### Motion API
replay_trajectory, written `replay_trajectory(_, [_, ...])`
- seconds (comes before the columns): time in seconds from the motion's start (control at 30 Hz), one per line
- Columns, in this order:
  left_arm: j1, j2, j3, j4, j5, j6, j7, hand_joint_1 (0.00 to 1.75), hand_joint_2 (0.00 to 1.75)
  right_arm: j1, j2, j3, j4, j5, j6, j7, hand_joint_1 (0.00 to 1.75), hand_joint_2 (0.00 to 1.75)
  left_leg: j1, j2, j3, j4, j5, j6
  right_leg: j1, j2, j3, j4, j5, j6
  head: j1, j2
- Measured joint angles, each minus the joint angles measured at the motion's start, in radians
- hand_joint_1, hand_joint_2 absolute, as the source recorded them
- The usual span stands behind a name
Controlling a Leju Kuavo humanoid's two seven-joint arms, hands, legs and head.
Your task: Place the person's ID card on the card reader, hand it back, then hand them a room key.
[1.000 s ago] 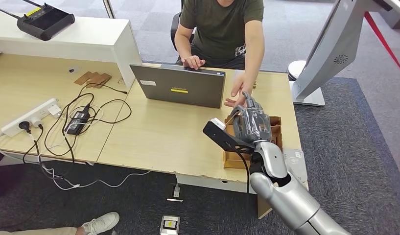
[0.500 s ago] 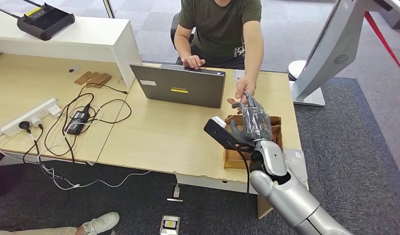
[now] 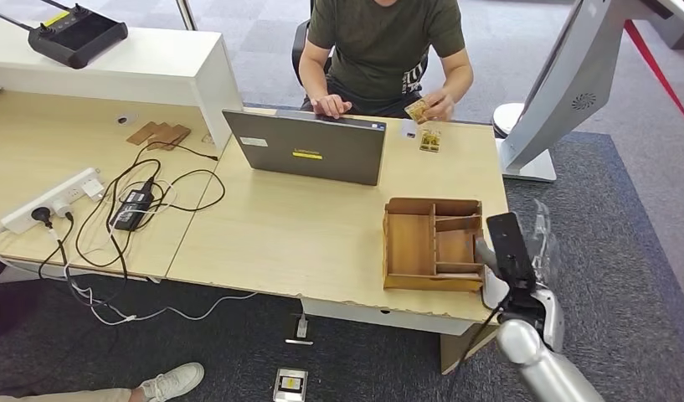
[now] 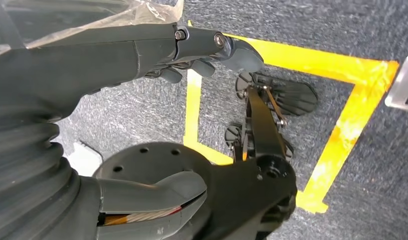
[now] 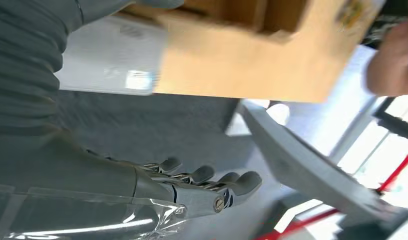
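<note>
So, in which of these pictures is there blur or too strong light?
Right wrist view: the wooden organizer and the person's hand are smeared, and the background beyond the right hand is overexposed. Head view: mostly sharp with even light, only the right hand is blurred. Left wrist view: sharp, the left hand shows clearly.

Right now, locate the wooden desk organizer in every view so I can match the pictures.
Head view: wooden organizer at the desk's right end, near the front edge.
Right wrist view: its brown compartments at the picture's top edge.
Left wrist view: faces carpet and yellow floor tape, away from the desk.
Shared landmark: slanted white kiosk stand.
</note>
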Motion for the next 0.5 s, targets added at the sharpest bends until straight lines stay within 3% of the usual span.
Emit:
replay_trajectory(0.1, [0.018, 0.005, 0.003, 0.0, 0.017, 0.001, -0.016, 0.0, 1.75, 0.108, -0.026, -0.123, 0.092, -0.389, 0.012, -0.218, 0.0, 1.75, 0.0, -0.001, 0.0, 0.0, -0.001, 0.0, 0.0, -0.001, 0.001, -0.001, -0.001, 0.001, 0.0, 0.0])
replay_trajectory(0.17, [0.03, 0.008, 0.007, 0.0, 0.026, 0.003, -0.021, 0.0, 1.75, 0.164, -0.03, -0.201, 0.205, -0.635, 0.079, -0.348, 0.0, 1.75, 0.0, -0.002, 0.0, 0.0, -0.002, 0.0, 0.0, -0.001, 0.001, -0.001, -0.002, 0.001, 0.0, 0.0])
replay_trajectory(0.23, [0.04, 0.013, 0.009, 0.0, 0.035, 0.007, -0.021, 0.0, 1.75, 0.213, -0.022, -0.27, 0.335, -0.837, 0.177, -0.411, 0.0, 1.75, 0.0, -0.002, 0.001, 0.0, -0.003, 0.0, 0.0, -0.001, 0.001, -0.001, -0.003, 0.001, 0.0, 0.0])
replay_trajectory(0.33, [0.047, 0.018, 0.012, 0.0, 0.048, 0.023, -0.016, 0.0, 1.75, 0.272, 0.03, -0.37, 0.52, -1.059, 0.273, -0.394, 0.0, 1.75, 0.0, -0.002, 0.001, -0.001, -0.004, -0.001, 0.0, -0.001, 0.002, -0.001, -0.004, 0.0, 0.0, 0.0])
replay_trajectory(0.4, [0.049, 0.019, 0.016, 0.0, 0.056, 0.041, -0.014, 0.0, 1.75, 0.295, 0.087, -0.438, 0.624, -1.153, 0.253, -0.359, 0.0, 1.75, 0.001, 0.0, 0.002, -0.001, -0.004, -0.001, 0.001, 0.0, 0.002, 0.0, -0.005, -0.001, 0.0, 0.0])
replay_trajectory(0.5, [0.048, 0.019, 0.018, 0.0, 0.057, 0.064, -0.018, 0.0, 1.75, 0.306, 0.164, -0.507, 0.727, -1.175, 0.197, -0.314, 0.0, 1.75, 0.001, 0.001, 0.003, -0.002, -0.004, -0.002, 0.001, 0.001, 0.002, 0.0, -0.006, -0.002, 0.0, 0.0])
